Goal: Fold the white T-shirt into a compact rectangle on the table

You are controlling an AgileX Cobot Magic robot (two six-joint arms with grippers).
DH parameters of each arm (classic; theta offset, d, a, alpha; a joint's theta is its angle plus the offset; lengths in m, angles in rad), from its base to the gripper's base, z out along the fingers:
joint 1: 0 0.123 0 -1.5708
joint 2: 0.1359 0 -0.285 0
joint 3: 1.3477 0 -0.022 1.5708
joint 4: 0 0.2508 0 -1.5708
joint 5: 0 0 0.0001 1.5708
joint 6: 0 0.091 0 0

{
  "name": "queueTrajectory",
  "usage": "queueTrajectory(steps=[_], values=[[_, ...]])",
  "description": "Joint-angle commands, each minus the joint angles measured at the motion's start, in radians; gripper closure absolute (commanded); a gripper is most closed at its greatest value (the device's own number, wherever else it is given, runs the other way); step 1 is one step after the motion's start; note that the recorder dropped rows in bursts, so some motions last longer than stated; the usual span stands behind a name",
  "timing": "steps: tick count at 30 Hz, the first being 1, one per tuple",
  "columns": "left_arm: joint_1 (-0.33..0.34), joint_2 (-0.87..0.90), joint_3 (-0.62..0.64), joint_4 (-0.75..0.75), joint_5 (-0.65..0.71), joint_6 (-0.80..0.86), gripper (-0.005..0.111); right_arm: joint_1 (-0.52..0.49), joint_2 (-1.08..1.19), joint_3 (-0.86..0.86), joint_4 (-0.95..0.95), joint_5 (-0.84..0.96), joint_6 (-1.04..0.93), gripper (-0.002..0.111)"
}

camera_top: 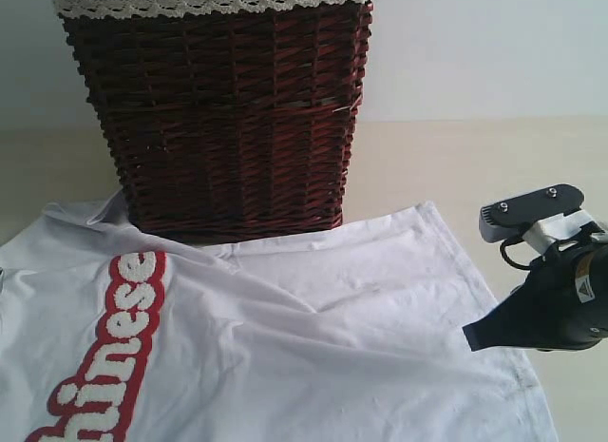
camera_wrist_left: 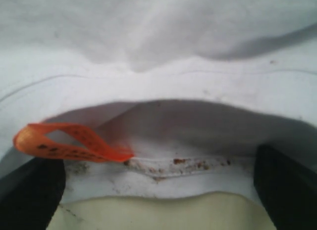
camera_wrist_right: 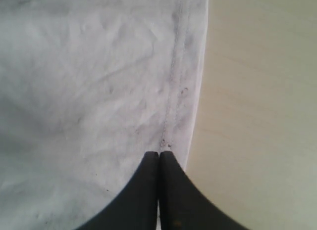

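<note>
- The white T-shirt (camera_top: 313, 347) lies spread open on the table (camera_top: 456, 166). Its front faces up, and the fuzzy letters (camera_top: 104, 356) edged in red show at the left of the outside view.
- A dark red wicker basket (camera_top: 228, 128) stands on the table behind the shirt. The far edge of the cloth runs right up to the basket's foot and seems to touch it.
- I see no fold anywhere. The cloth looks like one layer with soft wrinkles, and no side or sleeve is turned over. The shirt runs out of view at the left and at the bottom, so I cannot speak for those parts.
- My left gripper (camera_wrist_left: 158, 195) stands wide open at the collar (camera_wrist_left: 188, 163), with one dark finger (camera_wrist_left: 29, 195) at each side of it. It holds nothing. The orange label (camera_wrist_left: 69, 143) loops out of the neck just beside one finger.
- My right gripper (camera_wrist_right: 159, 155) is closed, with its two fingers pressed together. Their tips sit at the stitched hem (camera_wrist_right: 173, 91), close to the shirt's edge, with bare table just beside. I cannot tell whether any cloth is pinched between them.
- I judge the task to be at its very start. The shirt is laid out and both grippers are at its edges, but every fold is yet to be made. The sides and sleeves need turning in, then the length needs doubling up into a compact rectangle.
</note>
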Motion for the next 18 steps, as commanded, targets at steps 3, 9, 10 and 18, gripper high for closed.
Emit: queueTrajectory(steps=[3,9,10,18], values=[[0.0,0.034,0.023,-0.012,-0.012,-0.009,0.003,-0.007,-0.005,0.002,0.003,-0.013,-0.01,0.108],[0.0,0.034,0.023,-0.012,-0.008,-0.006,0.003,-0.007,-0.005,0.002,0.003,-0.02,-0.017,0.108],[0.0,0.034,0.023,-0.012,-0.008,-0.006,0.003,-0.007,-0.005,0.002,0.003,-0.022,-0.017,0.108],[0.0,0.034,0.023,-0.012,-0.008,-0.006,0.003,-0.007,-0.005,0.002,0.008,-0.062,-0.033,0.108]])
